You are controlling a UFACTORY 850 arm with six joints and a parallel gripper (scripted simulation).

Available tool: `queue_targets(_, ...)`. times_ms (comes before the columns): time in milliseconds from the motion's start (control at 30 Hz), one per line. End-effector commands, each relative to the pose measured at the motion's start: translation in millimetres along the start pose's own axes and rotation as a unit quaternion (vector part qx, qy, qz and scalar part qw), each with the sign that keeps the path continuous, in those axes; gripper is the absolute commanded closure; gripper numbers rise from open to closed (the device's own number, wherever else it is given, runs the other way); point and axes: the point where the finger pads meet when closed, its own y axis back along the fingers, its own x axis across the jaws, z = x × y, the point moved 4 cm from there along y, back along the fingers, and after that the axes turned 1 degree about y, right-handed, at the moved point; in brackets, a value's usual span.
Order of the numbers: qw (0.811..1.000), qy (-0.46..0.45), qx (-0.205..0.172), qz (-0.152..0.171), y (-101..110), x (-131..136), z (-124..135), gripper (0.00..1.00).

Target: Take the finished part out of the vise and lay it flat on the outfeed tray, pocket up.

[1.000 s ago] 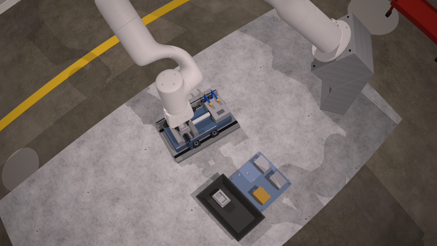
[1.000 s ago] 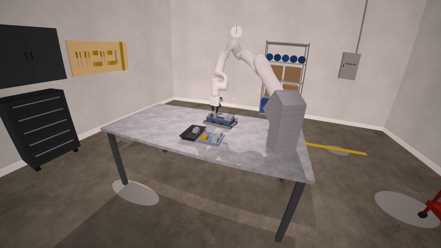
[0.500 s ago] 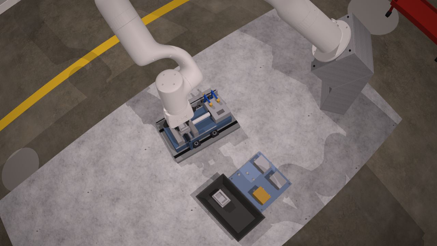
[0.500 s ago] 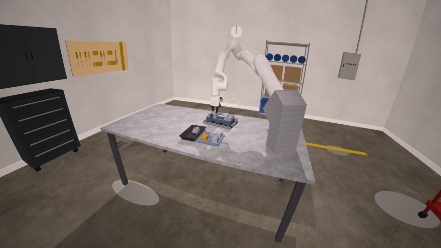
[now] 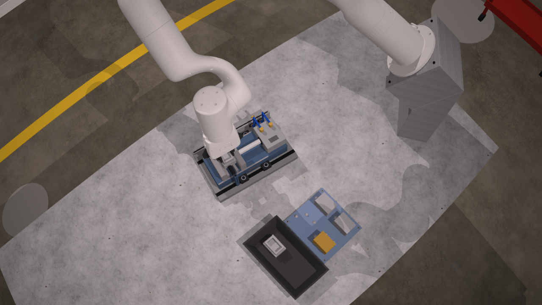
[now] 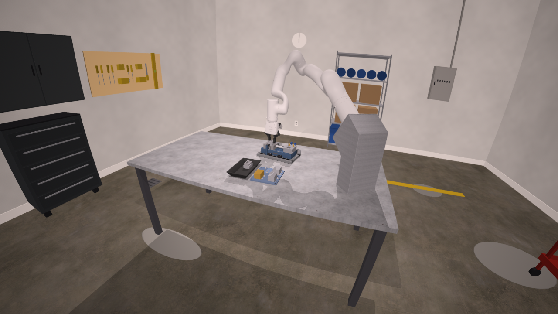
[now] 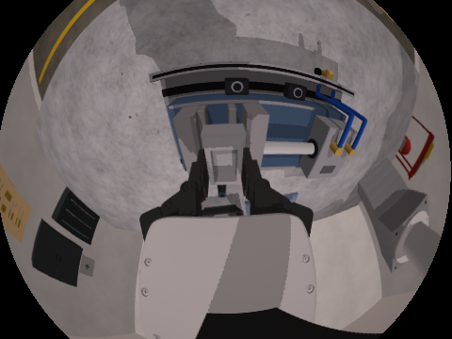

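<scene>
The blue and grey vise (image 5: 244, 155) stands mid-table; it also shows in the exterior view (image 6: 279, 150) and the wrist view (image 7: 251, 126). The finished part (image 7: 222, 164) is a light grey block with a square pocket facing up, sitting between the vise jaws. My gripper (image 7: 224, 158) reaches down from above and is shut on the part, one dark finger on each side. In the top view the wrist hides most of the part (image 5: 228, 158). The black outfeed tray (image 5: 286, 256) lies at the table's front, apart from the gripper.
One grey pocketed part (image 5: 275, 245) lies in the tray. A blue fixture plate (image 5: 322, 224) beside the tray holds two grey blocks and a yellow block (image 5: 324, 242). The grey arm pedestal (image 5: 428, 87) stands at the right. Blue hoses with yellow fittings (image 5: 261, 123) rise at the vise's far end.
</scene>
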Motion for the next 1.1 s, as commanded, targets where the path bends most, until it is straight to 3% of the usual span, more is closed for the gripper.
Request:
queue_targets(0, 1.0, 0.0, 0.0, 0.0, 0, 0, 0, 1.0)
queue_targets(600, 1.0, 0.0, 0.0, 0.0, 9, 0, 0, 1.0)
queue_targets(1067, 1.0, 0.0, 0.0, 0.0, 34, 0, 0, 1.0)
